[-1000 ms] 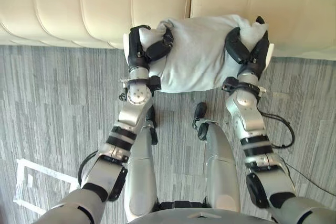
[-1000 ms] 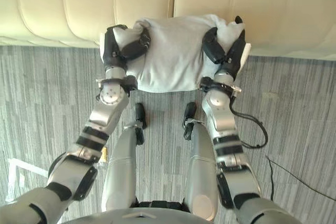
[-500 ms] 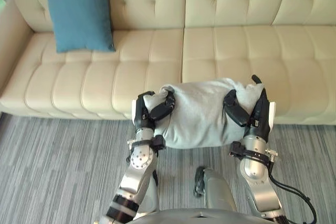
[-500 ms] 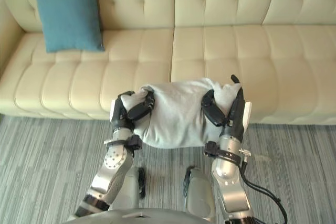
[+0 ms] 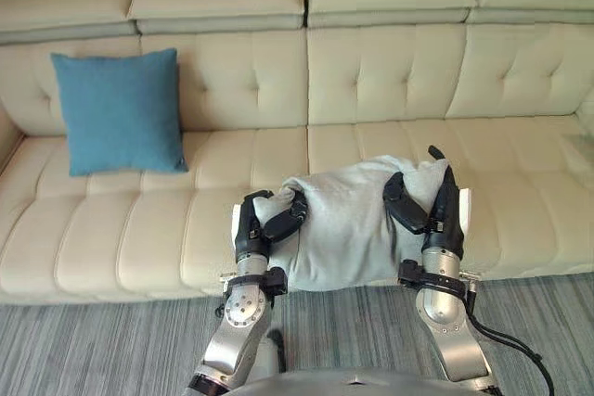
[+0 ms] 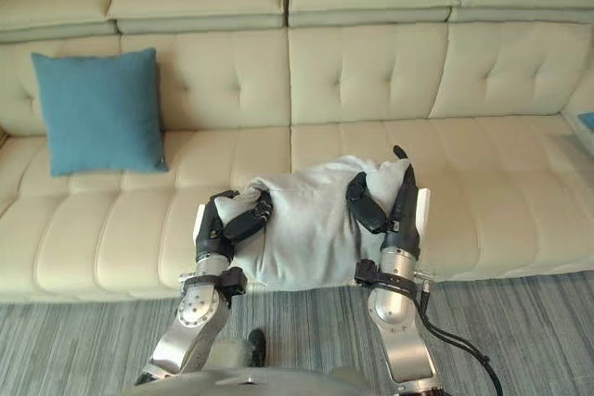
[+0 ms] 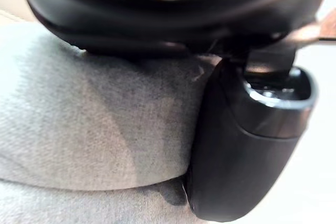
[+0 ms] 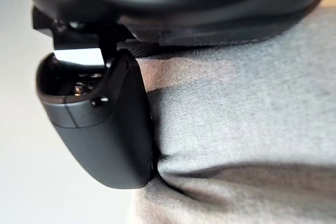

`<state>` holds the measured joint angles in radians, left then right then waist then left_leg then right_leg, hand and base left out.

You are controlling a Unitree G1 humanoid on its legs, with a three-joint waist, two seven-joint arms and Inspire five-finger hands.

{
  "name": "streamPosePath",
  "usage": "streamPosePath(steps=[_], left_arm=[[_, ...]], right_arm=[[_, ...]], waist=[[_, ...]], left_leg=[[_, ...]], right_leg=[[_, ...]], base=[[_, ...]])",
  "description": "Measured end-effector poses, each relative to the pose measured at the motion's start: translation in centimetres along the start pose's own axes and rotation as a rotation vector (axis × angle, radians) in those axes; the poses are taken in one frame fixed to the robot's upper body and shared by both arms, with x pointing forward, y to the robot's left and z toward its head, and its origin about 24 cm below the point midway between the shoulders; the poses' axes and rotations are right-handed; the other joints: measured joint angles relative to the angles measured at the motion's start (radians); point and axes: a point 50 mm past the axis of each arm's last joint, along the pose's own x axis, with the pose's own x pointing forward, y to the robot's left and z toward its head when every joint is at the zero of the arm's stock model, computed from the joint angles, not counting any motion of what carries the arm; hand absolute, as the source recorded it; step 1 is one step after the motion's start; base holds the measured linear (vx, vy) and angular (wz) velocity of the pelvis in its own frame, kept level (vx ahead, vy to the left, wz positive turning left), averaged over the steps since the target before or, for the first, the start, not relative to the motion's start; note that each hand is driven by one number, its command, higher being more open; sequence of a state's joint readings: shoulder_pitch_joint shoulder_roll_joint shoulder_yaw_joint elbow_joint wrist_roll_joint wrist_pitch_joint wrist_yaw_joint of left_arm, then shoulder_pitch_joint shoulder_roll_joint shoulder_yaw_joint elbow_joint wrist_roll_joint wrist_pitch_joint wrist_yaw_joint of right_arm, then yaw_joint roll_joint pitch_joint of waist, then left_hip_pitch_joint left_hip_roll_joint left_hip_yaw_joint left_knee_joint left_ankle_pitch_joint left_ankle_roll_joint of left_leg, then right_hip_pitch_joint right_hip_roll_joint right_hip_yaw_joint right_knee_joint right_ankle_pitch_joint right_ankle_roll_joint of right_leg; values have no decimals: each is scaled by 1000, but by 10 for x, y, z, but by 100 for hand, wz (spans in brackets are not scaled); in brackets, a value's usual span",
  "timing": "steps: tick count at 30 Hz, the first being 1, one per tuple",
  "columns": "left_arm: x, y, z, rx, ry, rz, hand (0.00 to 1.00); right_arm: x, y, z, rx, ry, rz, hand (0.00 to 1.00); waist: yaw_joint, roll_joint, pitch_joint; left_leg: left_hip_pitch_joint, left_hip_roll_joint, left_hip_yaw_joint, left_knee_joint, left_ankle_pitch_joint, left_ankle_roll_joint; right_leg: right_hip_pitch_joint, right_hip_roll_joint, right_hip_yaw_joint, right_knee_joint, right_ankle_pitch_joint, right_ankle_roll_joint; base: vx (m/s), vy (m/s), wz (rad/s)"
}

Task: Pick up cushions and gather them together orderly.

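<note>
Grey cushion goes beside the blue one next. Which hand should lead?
Left, probably. Left hand and right hand both grip the grey cushion, but the left holds the end nearer the blue cushion.

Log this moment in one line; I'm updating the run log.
held: grey cushion | left hand: shut on it | right hand: shut on it | blue cushion: upright against sofa back, robot's left

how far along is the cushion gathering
Done: the grey cushion is picked up, held over the front edge of the sofa. In hand: the left hand and right hand each grip one end of it. Left: it is not yet set beside the blue cushion, which leans on the backrest to the left.
</note>
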<state>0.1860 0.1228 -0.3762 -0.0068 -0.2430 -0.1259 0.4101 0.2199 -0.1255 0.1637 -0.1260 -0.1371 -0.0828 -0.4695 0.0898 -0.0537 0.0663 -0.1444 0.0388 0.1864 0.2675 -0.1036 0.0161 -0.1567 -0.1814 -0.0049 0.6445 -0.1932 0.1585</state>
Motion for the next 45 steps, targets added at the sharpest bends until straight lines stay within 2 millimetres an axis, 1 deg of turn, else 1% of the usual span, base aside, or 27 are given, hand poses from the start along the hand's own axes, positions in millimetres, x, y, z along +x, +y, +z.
streamPosePath(steps=[1,3,5,6,7,8,9,10,11,13,16,19,21,22,26,28,30,31,32,34,36,39,40,41,42,44,45], left_arm=[[-1,6,-8,29,30,11,0],[-1,10,-13,45,53,23,0],[-1,16,-17,66,67,33,0],[0,19,-19,74,78,42,0],[0,23,-20,85,84,50,0],[1,22,-25,82,111,50,0],[0,20,-27,83,124,43,0],[-1,18,-28,81,129,22,0],[-1,17,-28,79,130,12,0],[0,11,-28,64,130,-20,0],[-3,4,-30,63,138,-60,0],[-2,4,-29,64,135,-60,0],[-2,5,-29,68,133,-59,0],[-1,6,-28,69,131,-56,0],[4,7,-23,98,103,-46,0],[12,7,-15,115,66,-41,0],[20,5,-6,131,25,-36,0],[26,1,2,144,-13,-36,0],[29,0,5,148,-29,-33,0],[40,-4,20,148,-89,-25,0],[53,-6,39,190,-176,-4,0],[68,-9,64,216,-272,25,0],[76,-11,79,222,-330,45,0],[80,-13,86,221,-354,54,0],[85,-16,99,219,-397,65,0],[92,-21,123,216,-478,80,0],[94,-21,127,214,-492,86,0]], right_arm=[[2,7,-15,-26,54,30,0],[4,13,-24,-47,88,62,0],[5,17,-30,-64,112,95,0],[4,19,-33,-72,125,111,0],[3,21,-35,-75,136,122,0],[5,19,-38,-101,140,136,0],[6,17,-41,-118,148,140,0],[8,13,-44,-139,155,136,0],[8,11,-44,-142,157,132,0],[9,4,-46,-146,168,105,0],[8,-4,-41,-135,153,72,0],[7,-4,-35,-117,132,71,0],[7,-3,-35,-106,136,69,0],[6,-2,-35,-103,137,69,0],[7,1,-33,-89,135,64,0],[13,4,-28,-81,112,50,0],[21,7,-21,-73,83,37,0],[27,9,-15,-69,54,17,0],[30,10,-12,-72,38,11,0],[44,15,3,-72,-30,-14,0],[62,25,22,-86,-116,-40,0],[78,33,45,-87,-203,-63,0],[85,36,59,-79,-258,-82,0],[88,37,66,-70,-278,-90,0],[93,38,77,-55,-313,-108,0],[102,40,97,-28,-374,-144,0],[103,40,100,-24,-383,-150,0]], waist=[[-25,-4,-2],[-43,0,-1],[-45,3,3],[-50,-3,1],[-61,-27,3],[-69,1,14],[-71,18,13],[-64,44,15],[-63,50,17],[-76,53,19],[-78,56,16],[-68,68,5],[-67,72,-1],[-66,72,-2],[-54,73,-17],[-48,73,-18],[-48,74,-18],[-48,74,-18],[-48,73,-18],[-49,73,-18],[-47,65,-10],[-43,57,12],[-41,54,29],[-41,53,31],[-40,52,37],[-40,52,69],[-39,52,73]], left_leg=[[76,-1,-1,-48,-8,9],[114,11,-2,-83,-9,7],[126,35,-3,-90,-24,-25],[129,37,-7,-85,-34,-41],[131,18,-23,-66,-48,-64],[132,33,-62,-58,-69,-80],[129,46,-94,-58,-70,-79],[128,71,-126,-58,-78,-81],[129,81,-138,-59,-78,-82],[134,103,-158,-61,-58,-82],[147,108,-180,-74,-26,-87],[147,110,-188,-98,-20,-87],[146,107,-197,-115,-10,-90],[146,106,-198,-122,-4,-95],[135,97,-201,-171,29,-92],[120,95,-203,-183,39,-95],[114,95,-204,-195,45,-105],[107,94,-208,-199,45,-105],[102,94,-210,-201,45,-105],[79,90,-219,-211,45,-106],[52,82,-224,-209,49,-113],[26,78,-227,-199,54,-119],[7,75,-230,-195,61,-124],[-9,73,-232,-195,65,-124],[-33,70,-235,-198,75,-124],[-53,68,-237,-203,87,-129],[-57,68,-237,-203,88,-130]], right_leg=[[-88,-35,-38,204,-21,-40],[-158,-51,-91,243,-54,-86],[-228,-34,-127,129,-55,-98],[-245,-14,-122,12,-41,-102],[-218,4,-84,-183,84,-118],[-197,31,-77,-205,119,-114],[-177,52,-76,-236,120,-118],[-165,80,-84,-267,129,-131],[-160,89,-92,-274,130,-134],[-130,111,-119,-298,126,-148],[-65,117,-157,-366,141,-151],[-49,122,-165,-412,164,-148],[-39,122,-167,-442,181,-145],[-35,122,-167,-457,189,-145],[-30,122,-166,-536,238,-144],[-30,124,-167,-579,265,-150],[-22,126,-169,-618,292,-150],[-13,128,-174,-653,311,-148],[-12,128,-176,-665,319,-146],[-14,129,-179,-715,356,-148],[-32,124,-178,-730,383,-150],[-50,119,-179,-730,399,-149],[-67,115,-181,-730,408,-151],[-81,113,-182,-730,412,-152],[-105,110,-185,-729,418,-154],[-129,108,-187,-729,429,-157],[-136,108,-187,-729,432,-157]], base=[[270,58,-13],[259,4,-3],[195,-148,-4],[233,-276,13],[210,-304,26],[131,-206,25],[74,-159,1],[57,-141,-12],[90,-203,-9],[90,-152,18],[57,-88,38],[11,20,14],[-4,33,12],[-24,36,12],[-48,28,6],[-74,14,2],[-63,6,4],[-45,5,9],[-70,7,11],[-80,7,10],[-72,9,7],[-51,21,4],[-63,30,6],[-42,24,10],[-24,21,10],[-13,23,6],[0,0,0]])
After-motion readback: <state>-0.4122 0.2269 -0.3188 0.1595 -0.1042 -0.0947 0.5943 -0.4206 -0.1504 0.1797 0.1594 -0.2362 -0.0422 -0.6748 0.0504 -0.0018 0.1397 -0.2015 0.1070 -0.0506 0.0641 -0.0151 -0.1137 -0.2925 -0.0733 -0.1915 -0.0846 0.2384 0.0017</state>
